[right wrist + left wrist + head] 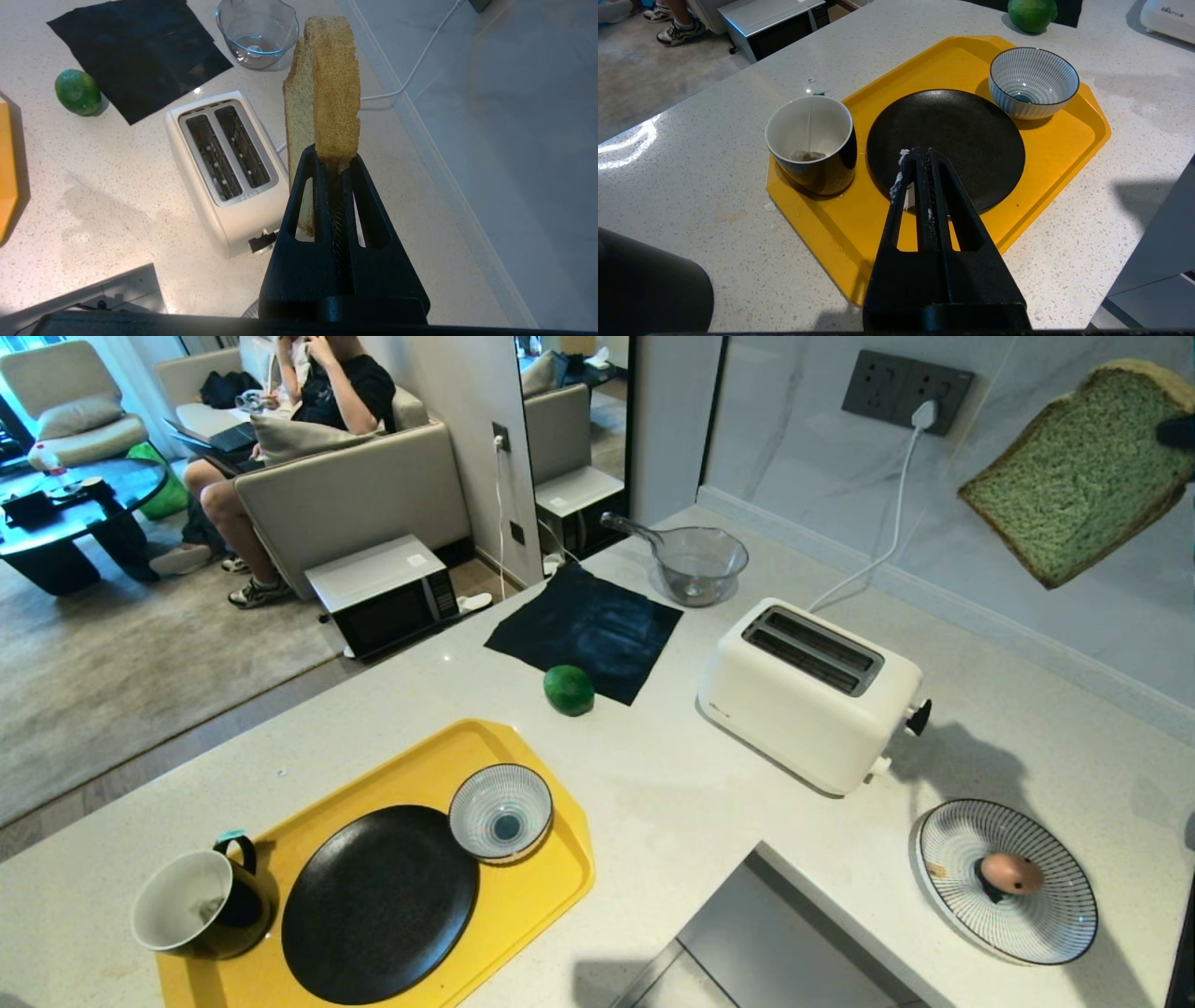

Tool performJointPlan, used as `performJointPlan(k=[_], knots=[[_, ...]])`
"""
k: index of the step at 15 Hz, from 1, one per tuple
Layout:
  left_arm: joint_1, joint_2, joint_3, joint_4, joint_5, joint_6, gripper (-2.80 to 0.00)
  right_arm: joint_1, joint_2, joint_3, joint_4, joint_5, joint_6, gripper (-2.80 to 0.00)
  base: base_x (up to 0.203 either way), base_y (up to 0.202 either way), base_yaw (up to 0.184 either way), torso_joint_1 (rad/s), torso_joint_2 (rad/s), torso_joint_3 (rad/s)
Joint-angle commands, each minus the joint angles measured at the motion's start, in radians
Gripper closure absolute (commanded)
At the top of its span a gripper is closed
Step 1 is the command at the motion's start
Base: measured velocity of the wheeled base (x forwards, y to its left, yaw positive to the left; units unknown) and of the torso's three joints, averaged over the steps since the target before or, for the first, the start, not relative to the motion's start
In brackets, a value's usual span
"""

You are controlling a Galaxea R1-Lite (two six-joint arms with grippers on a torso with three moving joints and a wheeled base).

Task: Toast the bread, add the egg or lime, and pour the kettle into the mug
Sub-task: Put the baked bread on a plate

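The right gripper (337, 161), jaws clamped on the bread (327, 93), holds the slice edge-up in the air above the counter, beside the white toaster (810, 691) with nothing between them. The lime (569, 690) lies by a dark cloth (588, 630). The left gripper (920, 156) hangs closed and empty over the black plate (966, 135). The kettle is out of view.

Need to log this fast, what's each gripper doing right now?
Left gripper: shut, empty, above the black plate.
Right gripper: shut on the bread, held up over the counter by the toaster.
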Motion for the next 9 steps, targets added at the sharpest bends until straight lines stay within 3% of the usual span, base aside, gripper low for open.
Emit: performJointPlan(k=[1, 5, 9], knots=[[0.001, -0.001, 0.017, -0.001, 0.000, 0.000, 0.00, 0.000, -0.001, 0.001, 0.002, 0.002, -0.001, 0.00, 0.000, 0.000, 0.000, 0.000, 0.00, 0.000], [0.000, -0.001, 0.017, -0.001, 0.000, 0.000, 0.00, 0.000, -0.004, 0.001, 0.002, 0.001, -0.001, 0.00, 0.000, 0.000, 0.000, 0.000, 0.00, 0.000], [0.001, -0.001, 0.017, -0.001, 0.000, 0.000, 0.00, 0.000, -0.010, 0.002, 0.002, 0.001, -0.001, 0.00, 0.001, -0.006, 0.141, 0.001, 0.00, 0.002]])
